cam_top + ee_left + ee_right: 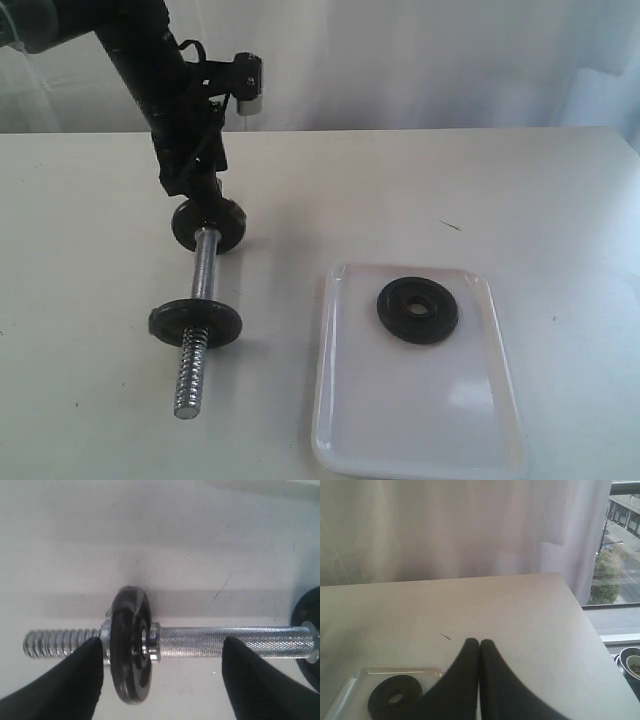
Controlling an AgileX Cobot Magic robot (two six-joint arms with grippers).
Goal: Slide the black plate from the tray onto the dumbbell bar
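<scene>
The tray sits by the worktop's near edge, right of middle. The dumbbell bar lies toward the left edge (two discs already on it). The black plate rests untouched in the tray. The left gripper is spread wide over the bar; the right gripper is clenched and empty. Pickup hasn't begun: the right gripper must open and take the plate's rim.

There is one table. On it there is one white tray and one dumbbell bar. There are three black plates: the black plate in the tray, plus a near plate and a far plate on the bar. There are two tools: the left tool and the right tool.
</scene>
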